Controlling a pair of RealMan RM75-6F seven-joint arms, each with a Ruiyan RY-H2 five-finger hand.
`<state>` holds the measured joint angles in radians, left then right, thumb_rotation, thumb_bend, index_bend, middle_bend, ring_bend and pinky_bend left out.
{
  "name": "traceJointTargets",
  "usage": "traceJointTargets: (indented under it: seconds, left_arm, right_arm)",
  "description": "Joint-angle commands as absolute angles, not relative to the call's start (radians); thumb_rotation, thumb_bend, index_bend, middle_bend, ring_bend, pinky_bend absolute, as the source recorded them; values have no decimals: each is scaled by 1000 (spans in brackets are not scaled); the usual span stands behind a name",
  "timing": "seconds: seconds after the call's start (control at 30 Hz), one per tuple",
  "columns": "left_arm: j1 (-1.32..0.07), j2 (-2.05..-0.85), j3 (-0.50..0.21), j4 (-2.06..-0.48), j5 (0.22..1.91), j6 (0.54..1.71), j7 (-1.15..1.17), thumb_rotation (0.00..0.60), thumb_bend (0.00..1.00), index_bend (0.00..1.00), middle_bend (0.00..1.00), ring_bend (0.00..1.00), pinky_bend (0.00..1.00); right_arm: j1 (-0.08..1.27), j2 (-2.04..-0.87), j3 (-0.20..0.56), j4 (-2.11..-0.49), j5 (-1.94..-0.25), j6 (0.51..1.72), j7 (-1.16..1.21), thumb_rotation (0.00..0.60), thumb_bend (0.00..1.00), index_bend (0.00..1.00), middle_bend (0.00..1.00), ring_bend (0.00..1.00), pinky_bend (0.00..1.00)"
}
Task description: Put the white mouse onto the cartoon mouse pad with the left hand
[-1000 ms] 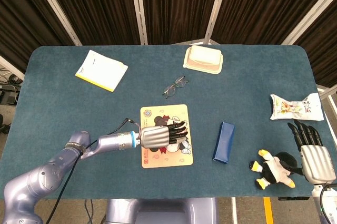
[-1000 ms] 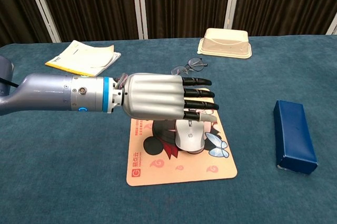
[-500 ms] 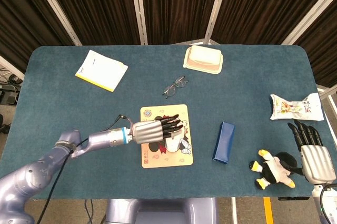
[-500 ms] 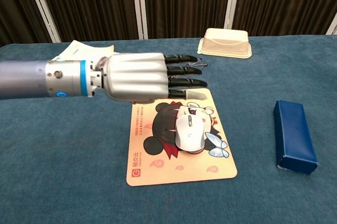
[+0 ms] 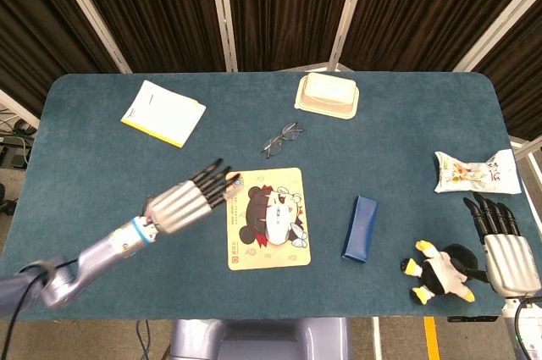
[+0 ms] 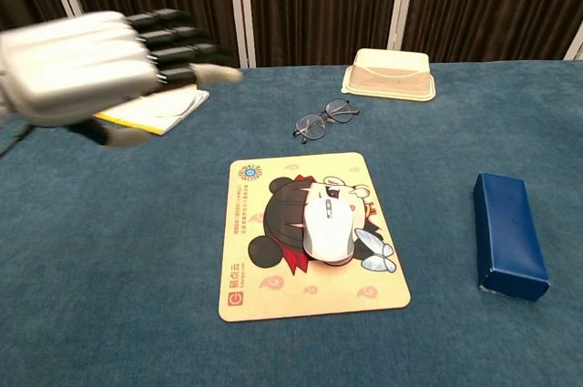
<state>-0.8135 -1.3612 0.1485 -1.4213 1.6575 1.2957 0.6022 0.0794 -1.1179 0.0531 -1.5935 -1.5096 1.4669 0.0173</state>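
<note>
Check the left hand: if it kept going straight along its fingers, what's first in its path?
Probably the glasses. The left hand points up-right past the mouse pad's corner, but it looks raised, so it might pass above them.

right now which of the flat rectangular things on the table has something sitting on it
The cartoon mouse pad: the white mouse rests on it. The yellow-edged booklet and the blue case carry nothing.

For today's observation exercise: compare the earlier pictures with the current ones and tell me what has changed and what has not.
The left hand, which hovered over the white mouse a second ago, has lifted and drawn back toward the robot's left, off the cartoon mouse pad, holding nothing. The mouse stays on the pad. The right hand, glasses and blue case are unchanged.
</note>
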Motion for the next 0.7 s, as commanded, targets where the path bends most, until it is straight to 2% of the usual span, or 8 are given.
traceJointTargets:
  seconds: [0.03, 0.3, 0.7]
  left_arm:
    - [-663, -1262, 137, -1545, 1550, 1388, 666, 600, 286, 0, 0, 0, 0]
    - [-486, -1203, 132, -1638, 1450, 1511, 665, 600, 278, 0, 0, 0, 0]
    - [-339, -1193, 130, -1577, 1467, 1613, 521, 600, 278, 0, 0, 0, 0]
  right_arm:
    - [78, -1119, 52, -1592, -1511, 1469, 17, 600, 62, 0, 0, 0, 0]
    - [75, -1125, 53, -1586, -1515, 1480, 10, 600, 63, 0, 0, 0, 0]
    - [75, -1126, 54, -1587, -1514, 1479, 8, 600, 62, 0, 0, 0, 0]
